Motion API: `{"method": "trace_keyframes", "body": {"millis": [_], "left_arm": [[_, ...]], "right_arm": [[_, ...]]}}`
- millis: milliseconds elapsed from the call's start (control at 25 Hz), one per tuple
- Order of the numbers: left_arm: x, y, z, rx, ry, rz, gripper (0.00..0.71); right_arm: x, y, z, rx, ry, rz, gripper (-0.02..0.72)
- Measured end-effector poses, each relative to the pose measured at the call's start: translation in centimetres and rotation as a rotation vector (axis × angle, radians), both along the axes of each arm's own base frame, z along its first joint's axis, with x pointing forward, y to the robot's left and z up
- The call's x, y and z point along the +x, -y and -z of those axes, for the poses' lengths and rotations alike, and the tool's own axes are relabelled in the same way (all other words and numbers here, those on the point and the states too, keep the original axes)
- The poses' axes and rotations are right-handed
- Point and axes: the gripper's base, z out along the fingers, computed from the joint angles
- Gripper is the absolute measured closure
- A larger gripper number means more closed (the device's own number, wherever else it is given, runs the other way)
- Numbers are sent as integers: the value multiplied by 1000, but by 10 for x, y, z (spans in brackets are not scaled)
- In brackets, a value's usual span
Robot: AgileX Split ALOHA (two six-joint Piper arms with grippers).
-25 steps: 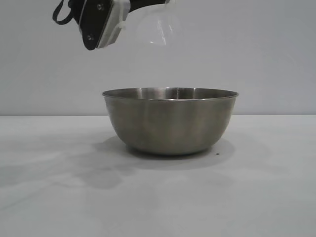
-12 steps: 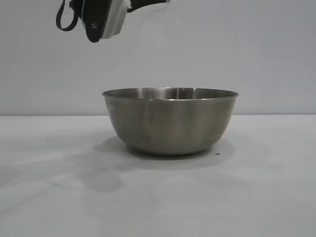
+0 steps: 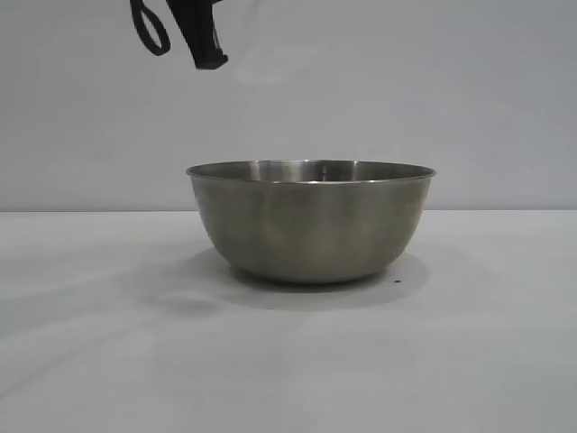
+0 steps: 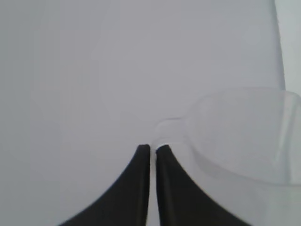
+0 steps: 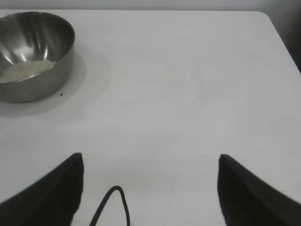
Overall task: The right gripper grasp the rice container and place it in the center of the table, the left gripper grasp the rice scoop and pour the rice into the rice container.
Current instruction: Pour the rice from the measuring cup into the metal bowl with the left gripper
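A: The left end effector (image 3: 206,50) has swung up and away above the rice container (image 3: 310,221), pinching the rice scoop (image 4: 244,136) by its handle.

B: Rice (image 5: 26,69) sits in the container mid-worktop (image 3: 469,361), so the pour looks done. The right end effector (image 5: 149,188) hangs open, well clear.

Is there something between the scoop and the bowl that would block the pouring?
Nothing visible does. The left gripper, shut on the scoop, is high above the bowl's left side, with only air below. The rice already lies in the bowl.
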Motion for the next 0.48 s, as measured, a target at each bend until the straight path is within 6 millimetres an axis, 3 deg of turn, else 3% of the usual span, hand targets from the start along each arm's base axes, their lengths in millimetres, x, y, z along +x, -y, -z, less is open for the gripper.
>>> {"method": "trace_keyframes", "body": {"millis": [480], "left_arm": [[6,-25,22,-298,-260,-243,710]], "right_arm": [[0,0,0,0,0,0,174]]}}
